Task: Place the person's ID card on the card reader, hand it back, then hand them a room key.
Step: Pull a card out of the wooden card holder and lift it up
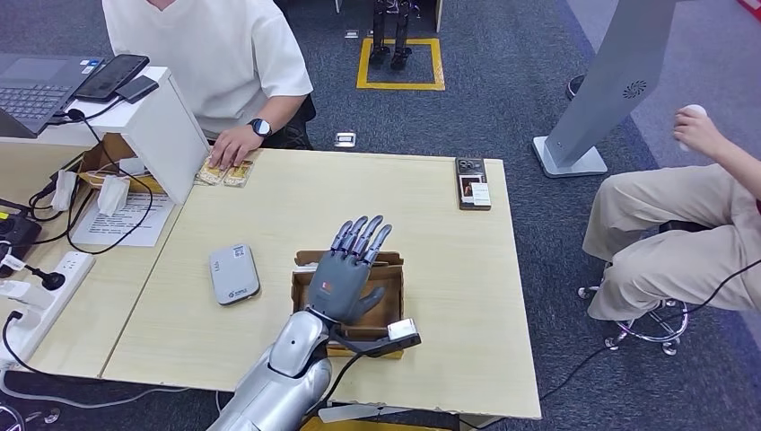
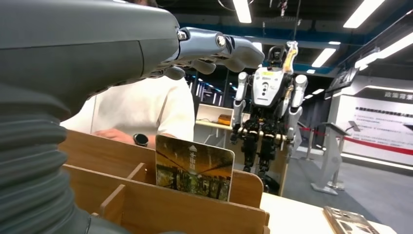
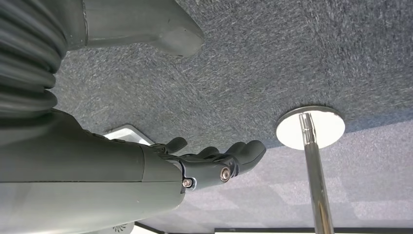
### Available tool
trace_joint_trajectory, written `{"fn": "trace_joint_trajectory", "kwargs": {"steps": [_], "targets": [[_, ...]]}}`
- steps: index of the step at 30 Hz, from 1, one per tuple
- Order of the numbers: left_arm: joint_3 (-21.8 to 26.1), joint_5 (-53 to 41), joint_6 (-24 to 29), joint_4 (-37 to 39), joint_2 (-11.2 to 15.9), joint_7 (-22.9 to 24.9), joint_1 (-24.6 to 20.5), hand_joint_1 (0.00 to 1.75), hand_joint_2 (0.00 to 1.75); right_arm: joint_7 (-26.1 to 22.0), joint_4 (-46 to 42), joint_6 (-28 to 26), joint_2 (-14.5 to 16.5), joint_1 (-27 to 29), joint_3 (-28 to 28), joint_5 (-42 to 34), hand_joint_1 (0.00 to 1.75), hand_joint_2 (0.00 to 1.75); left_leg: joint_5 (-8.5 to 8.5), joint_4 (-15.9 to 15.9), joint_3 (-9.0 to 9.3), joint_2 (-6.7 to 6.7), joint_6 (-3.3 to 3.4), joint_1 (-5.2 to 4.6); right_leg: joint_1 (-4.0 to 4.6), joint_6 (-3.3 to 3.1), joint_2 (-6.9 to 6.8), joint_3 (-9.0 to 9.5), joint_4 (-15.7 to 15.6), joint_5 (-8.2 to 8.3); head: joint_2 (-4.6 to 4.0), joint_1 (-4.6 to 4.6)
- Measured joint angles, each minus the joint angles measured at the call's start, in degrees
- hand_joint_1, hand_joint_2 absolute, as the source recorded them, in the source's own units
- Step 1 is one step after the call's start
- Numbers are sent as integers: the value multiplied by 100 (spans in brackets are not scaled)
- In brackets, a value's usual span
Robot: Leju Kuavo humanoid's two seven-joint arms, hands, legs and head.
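Room key card (image 2: 194,167) is standing upright in the wooden holder (image 1: 305,285), right under the open, empty left hand (image 1: 348,269). I'd drop straight down and pinch its top edge. Right hand (image 3: 214,163) hangs idle, fingers loosely apart.

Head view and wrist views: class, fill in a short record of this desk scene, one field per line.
left hand: open, fingers spread above the wooden card box
room key card: upright in the box
card reader: flat on the table, left of the box
right hand: holds nothing, over carpet
person's hand: on cards at the table's far edge
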Motion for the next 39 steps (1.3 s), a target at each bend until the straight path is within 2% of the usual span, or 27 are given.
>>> {"fn": "trace_joint_trajectory", "kwargs": {"steps": [7,12,18,20,24,39], "targets": [[0,-3,0,120,-26,28,-50,0,175,0,15,0,0,-8,0,5,0,175,0,0,0,0,0,0,0,0,0,-1,0,0,-1,-1],[0,-151,2,164,-23,358,-74,0,175,16,16,0,0,-10,0,8,0,175,0,0,0,0,0,0,0,0,0,0,0,0,-1,-1],[0,-169,2,164,-23,387,-74,0,175,20,16,0,0,-10,0,8,0,175,0,0,0,0,0,0,0,0,0,0,0,0,-1,-1],[0,-282,3,162,-19,555,-74,0,175,48,15,0,0,-10,0,9,0,175,0,0,0,0,0,0,0,0,0,0,0,0,0,0],[0,-433,4,132,-6,831,-73,172,175,108,14,0,0,-10,0,16,0,175,0,0,-1,-1,0,0,0,0,0,0,0,0,-1,-1],[2,-419,5,51,6,852,-70,175,175,131,12,0,0,-10,0,17,0,175,0,0,-1,-1,0,0,0,0,-1,0,1,0,-1,0]]}}
